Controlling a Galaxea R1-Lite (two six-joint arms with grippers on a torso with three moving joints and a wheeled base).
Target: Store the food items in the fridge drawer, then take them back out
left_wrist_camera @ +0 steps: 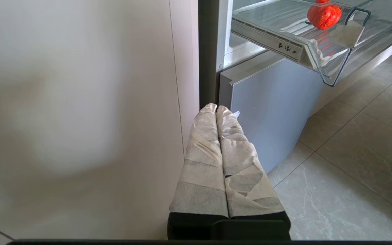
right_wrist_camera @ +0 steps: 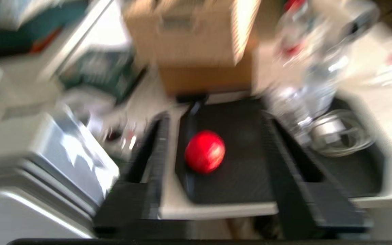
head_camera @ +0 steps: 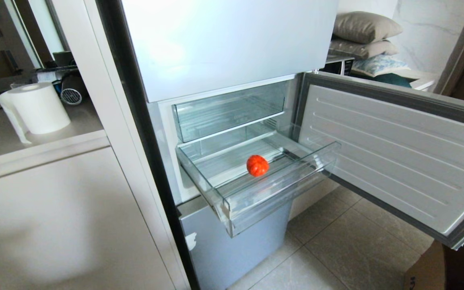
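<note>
**One red fruit in the drawer, another under the right gripper**

The fridge (head_camera: 232, 44) stands with its middle door (head_camera: 392, 157) swung wide; the lower clear fridge drawer (head_camera: 232, 209) is pulled out, and a ribbed red fruit (head_camera: 257, 165) sits on its floor near the middle; the shorter clear bin (head_camera: 223, 112) above stays in. The left gripper (left_wrist_camera: 216, 108) hangs low beside the beige cabinet (left_wrist_camera: 80, 102), its taped fingers (left_wrist_camera: 202, 163) pressed together on nothing. The right gripper (right_wrist_camera: 216, 143) hovers with fingers apart over a black tray (right_wrist_camera: 243, 177) on a counter; a second red fruit (right_wrist_camera: 205, 151) lies on the tray between them, ungripped; the view is blurred.
</note>
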